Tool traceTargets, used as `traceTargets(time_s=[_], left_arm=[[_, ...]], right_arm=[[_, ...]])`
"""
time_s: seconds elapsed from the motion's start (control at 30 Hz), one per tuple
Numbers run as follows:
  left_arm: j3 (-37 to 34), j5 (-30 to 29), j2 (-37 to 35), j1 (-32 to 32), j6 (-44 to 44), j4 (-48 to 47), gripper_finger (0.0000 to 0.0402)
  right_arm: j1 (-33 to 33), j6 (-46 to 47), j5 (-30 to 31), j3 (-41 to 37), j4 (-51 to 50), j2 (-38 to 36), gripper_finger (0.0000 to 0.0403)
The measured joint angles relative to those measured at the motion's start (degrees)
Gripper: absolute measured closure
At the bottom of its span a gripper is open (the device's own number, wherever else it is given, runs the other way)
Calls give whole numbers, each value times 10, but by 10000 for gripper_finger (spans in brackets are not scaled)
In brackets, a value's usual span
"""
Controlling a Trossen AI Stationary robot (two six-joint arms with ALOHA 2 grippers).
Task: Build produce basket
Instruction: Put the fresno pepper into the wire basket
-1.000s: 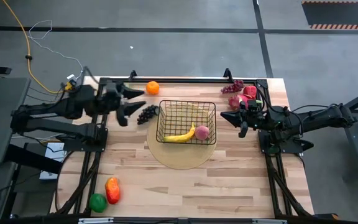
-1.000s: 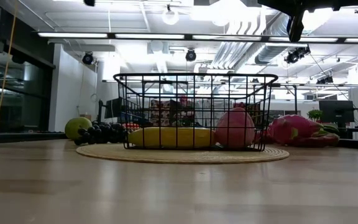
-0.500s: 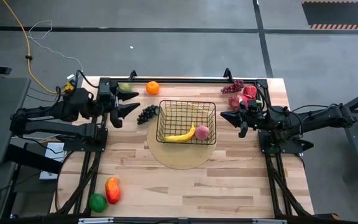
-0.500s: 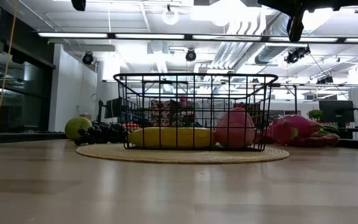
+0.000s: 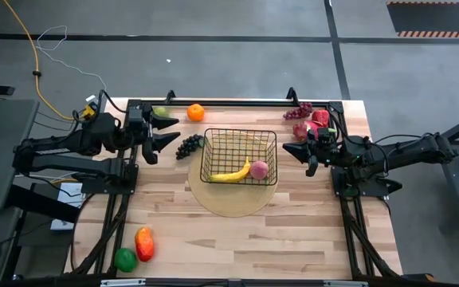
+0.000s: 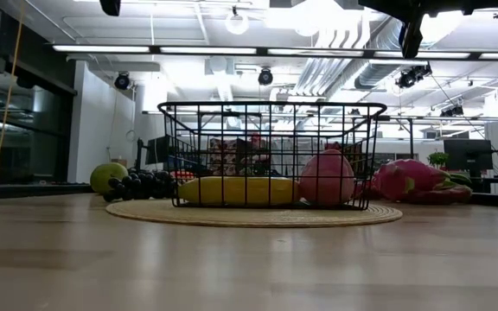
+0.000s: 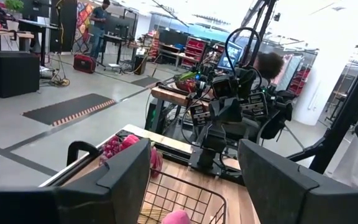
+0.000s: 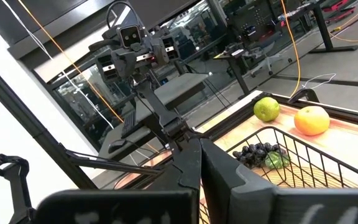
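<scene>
Your basket (image 5: 240, 156) holds one banana (image 5: 231, 174) and one peach (image 5: 259, 169); left pincer (image 5: 166, 128) gapes empty, right pincer (image 5: 290, 151) is closed, empty.

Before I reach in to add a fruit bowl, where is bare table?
The near half is widest, bordered by the wooden disc and, at the near-left corner, the mango and green ball. The far edge is crowded: orange, dark grapes, dragon fruit, and the wire basket between both arms.

Banana (image 5: 231, 174) and peach (image 5: 259, 169) inside basket (image 5: 213, 141)
</scene>
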Motion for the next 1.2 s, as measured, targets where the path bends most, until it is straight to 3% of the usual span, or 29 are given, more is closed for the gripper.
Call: traceTargets(time_s=[0.17, 0.27, 0.37, 0.53, 0.63, 0.73, 0.87, 1.2], left_arm=[[0, 0, 0, 0, 0, 0, 170], [0, -1, 0, 0, 0, 0, 170], [0, -1, 0, 0, 0, 0, 170], [0, -1, 0, 0, 0, 0, 170], [0, -1, 0, 0, 0, 0, 170], [0, -1, 0, 0, 0, 0, 170], [0, -1, 0, 0, 0, 0, 170], [0, -3, 0, 0, 0, 0, 170]], right_arm=[[0, 8, 1, 0, 0, 0, 402], [-8, 69, 8, 36, -54, 11, 394], [-25, 92, 11, 114, -212, 41, 366], [-85, 174, 36, 234, -536, 118, 277], [-129, 255, 23, 258, -703, 159, 219], [-165, 344, 16, 240, -785, 178, 175], [-200, 435, -21, 170, -774, 180, 153], [-260, 570, -20, -9, -559, 180, 151]])
